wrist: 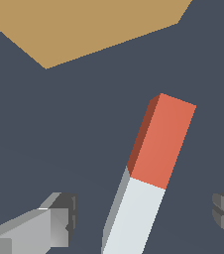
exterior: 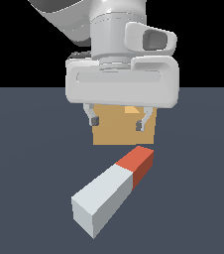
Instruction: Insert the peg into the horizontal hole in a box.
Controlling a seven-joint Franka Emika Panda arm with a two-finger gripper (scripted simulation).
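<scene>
The peg (exterior: 113,193), a square grey-white bar tipped orange-red, lies flat beneath wide-spread, empty jaws.

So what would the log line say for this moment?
claw: open, above floor | grey-white square bar with orange-red end: lying loose | tan square block: behind

You see a glossy pale-grey arm (exterior: 79,20) of rounded shells, ending in a wide, boxy white tool (exterior: 118,120) with 2 slim grey fingers (exterior: 93,117) tipped by darker pads.
</scene>
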